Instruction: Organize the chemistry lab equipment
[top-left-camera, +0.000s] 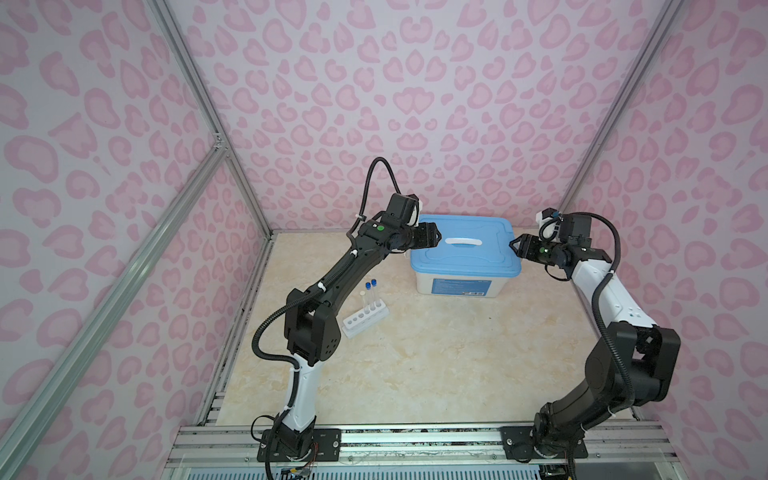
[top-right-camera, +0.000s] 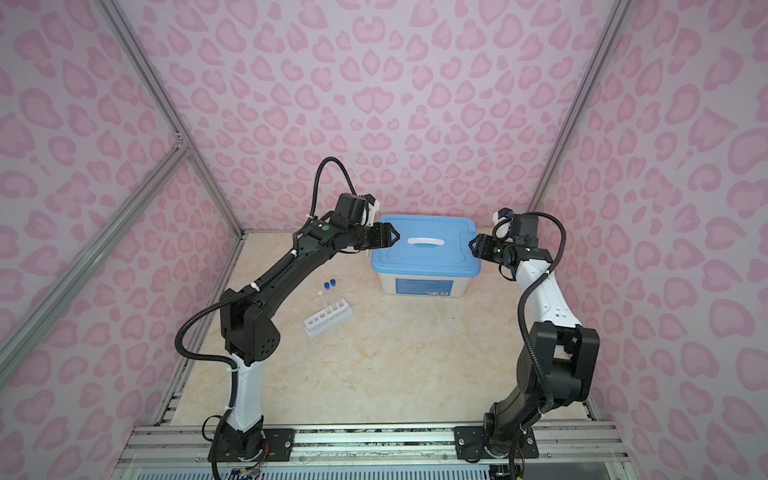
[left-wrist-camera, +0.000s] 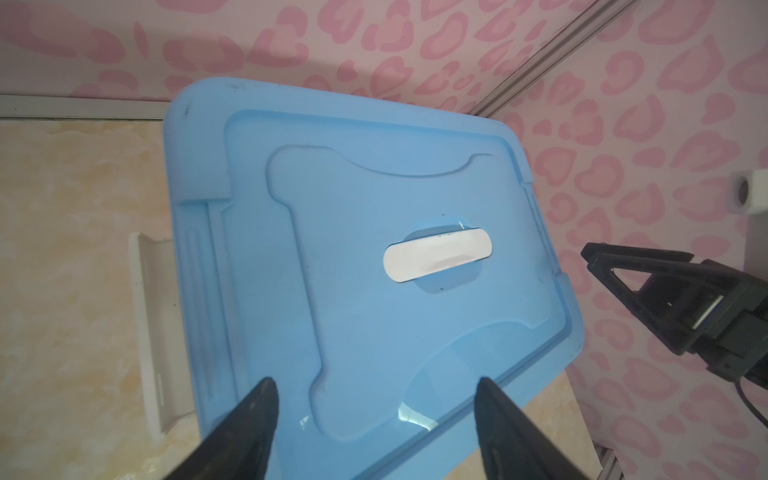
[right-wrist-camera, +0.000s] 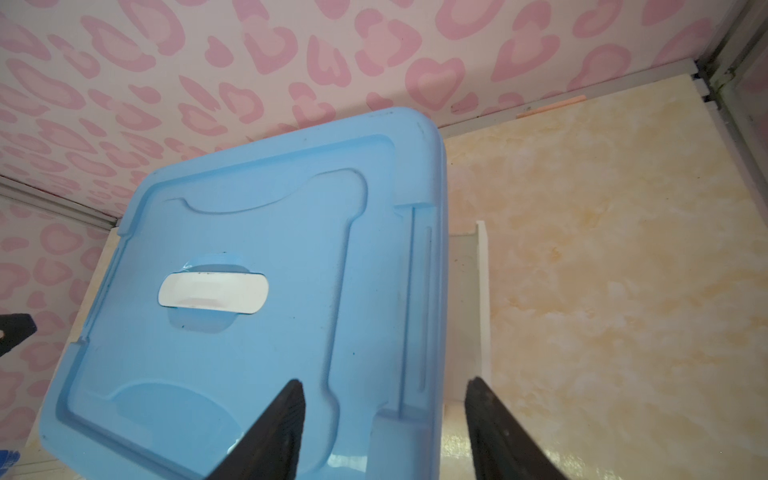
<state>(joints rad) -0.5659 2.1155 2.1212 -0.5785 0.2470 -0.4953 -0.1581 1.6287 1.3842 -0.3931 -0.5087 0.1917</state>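
A white six-hole rack (top-left-camera: 365, 320) (top-right-camera: 328, 320) stands on the table near my left arm's elbow. Three slim clear test tubes stand upright in it: two blue-capped ones (top-left-camera: 371, 284) (top-right-camera: 329, 284) and a white-capped one (top-left-camera: 362, 293) (top-right-camera: 320, 293). My left gripper (top-left-camera: 438, 237) (top-right-camera: 398, 237) (left-wrist-camera: 374, 386) hangs open over the left end of the bin's blue lid, holding nothing. My right gripper (top-left-camera: 512, 243) (top-right-camera: 471, 243) (right-wrist-camera: 384, 386) is open at the lid's right edge, its jaws either side of that edge and clear of it.
The big white bin (top-left-camera: 457, 286) (top-right-camera: 424, 286) sits at the back of the table, near the wall. Its blue lid (top-left-camera: 465, 255) (left-wrist-camera: 374, 187) (right-wrist-camera: 270, 232) is on and has a white handle (top-left-camera: 462, 241) (left-wrist-camera: 436, 253) (right-wrist-camera: 212, 293). White side flaps (left-wrist-camera: 145, 332) (right-wrist-camera: 482, 299) stick out below the lid.
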